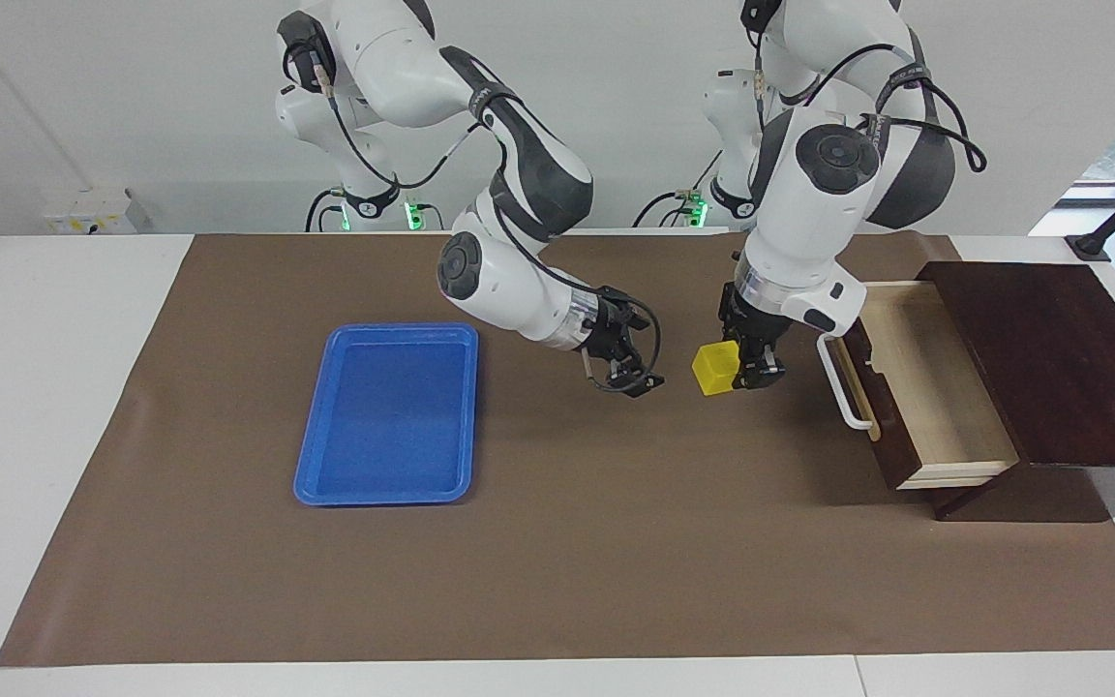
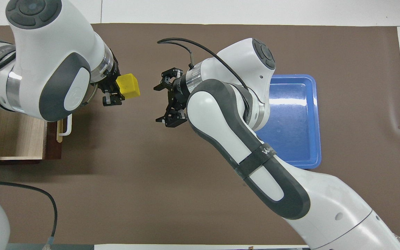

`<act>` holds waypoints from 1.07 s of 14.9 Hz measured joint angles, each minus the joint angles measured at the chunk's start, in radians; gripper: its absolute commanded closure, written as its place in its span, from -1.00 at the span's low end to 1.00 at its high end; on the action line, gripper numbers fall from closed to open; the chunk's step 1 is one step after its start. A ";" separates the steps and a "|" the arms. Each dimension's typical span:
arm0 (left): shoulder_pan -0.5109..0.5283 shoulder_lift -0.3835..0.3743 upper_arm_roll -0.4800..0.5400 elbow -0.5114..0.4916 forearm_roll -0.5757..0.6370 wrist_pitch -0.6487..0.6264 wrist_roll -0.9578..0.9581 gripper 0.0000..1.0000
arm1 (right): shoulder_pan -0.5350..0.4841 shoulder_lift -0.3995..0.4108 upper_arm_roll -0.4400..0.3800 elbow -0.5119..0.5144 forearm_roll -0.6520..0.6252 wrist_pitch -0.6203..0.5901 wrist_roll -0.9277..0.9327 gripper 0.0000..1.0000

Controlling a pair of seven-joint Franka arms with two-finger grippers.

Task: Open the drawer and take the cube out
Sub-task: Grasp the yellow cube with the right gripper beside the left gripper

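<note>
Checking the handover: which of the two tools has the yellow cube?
The left tool, in front of the open drawer, is shut on the yellow cube. The right tool is open and empty beside it, not touching.

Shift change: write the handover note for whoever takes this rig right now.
Left tool: shut on the cube, up over the mat in front of the drawer.
Right tool: open, empty, over mid-mat beside the cube, pointing at it.
Drawer: pulled open, inside looks empty.
Blue tray: empty, toward the right arm's end.
Done: drawer opened, cube taken out.
Left: probably hand the cube over or set it down.
</note>
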 measured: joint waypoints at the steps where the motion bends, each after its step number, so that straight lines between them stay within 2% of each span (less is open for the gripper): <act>1: 0.000 0.000 0.000 -0.001 0.000 0.002 0.000 1.00 | 0.000 0.015 -0.002 0.039 -0.015 -0.018 0.013 -1.00; 3: 0.000 -0.002 0.000 -0.009 0.000 0.010 0.000 1.00 | 0.003 0.038 -0.003 0.098 -0.076 -0.045 0.021 -1.00; 6: 0.000 -0.004 0.000 -0.025 0.000 0.025 0.000 1.00 | 0.041 0.058 -0.002 0.132 -0.144 -0.044 0.022 -1.00; 16: -0.001 -0.007 -0.001 -0.035 0.000 0.027 0.000 1.00 | 0.037 0.098 -0.012 0.215 -0.149 -0.015 0.022 -1.00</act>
